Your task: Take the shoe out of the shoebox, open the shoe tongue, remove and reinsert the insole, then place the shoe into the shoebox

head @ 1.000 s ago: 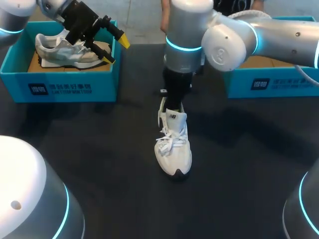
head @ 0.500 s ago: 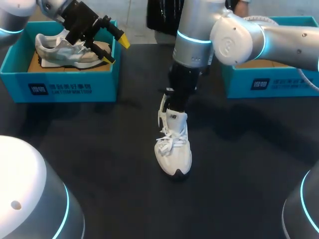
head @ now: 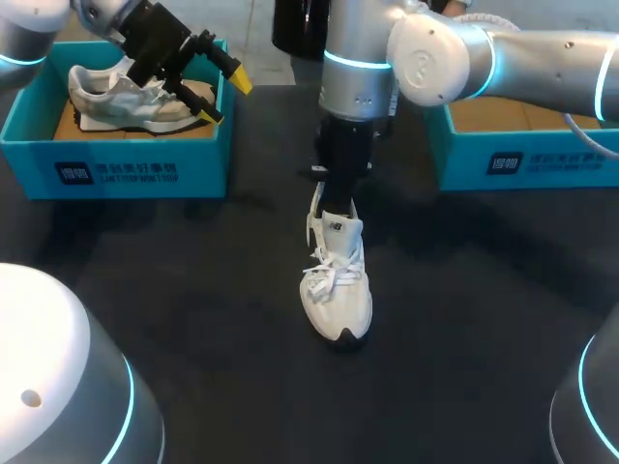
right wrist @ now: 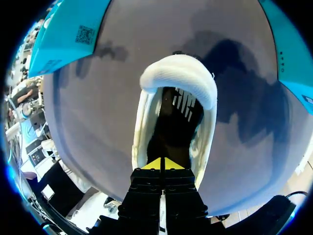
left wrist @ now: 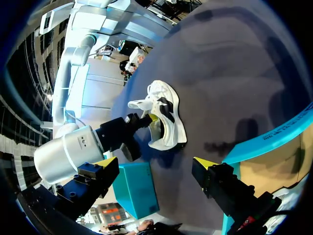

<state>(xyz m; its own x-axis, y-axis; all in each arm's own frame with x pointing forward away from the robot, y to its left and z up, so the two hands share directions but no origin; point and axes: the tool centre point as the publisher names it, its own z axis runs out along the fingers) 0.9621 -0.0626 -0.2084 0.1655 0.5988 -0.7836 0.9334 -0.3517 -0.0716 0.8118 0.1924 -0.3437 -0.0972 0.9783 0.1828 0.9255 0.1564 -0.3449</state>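
On the dark tabletop, the right tool is closed, its tips down inside the white shoe. The left tool hangs open over a blue box.

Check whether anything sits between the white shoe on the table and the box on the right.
Nothing visible does. No object lies on the table between the shoe and the right box, and the part of the box's floor in view is bare cardboard. The right hand is at the shoe's opening.
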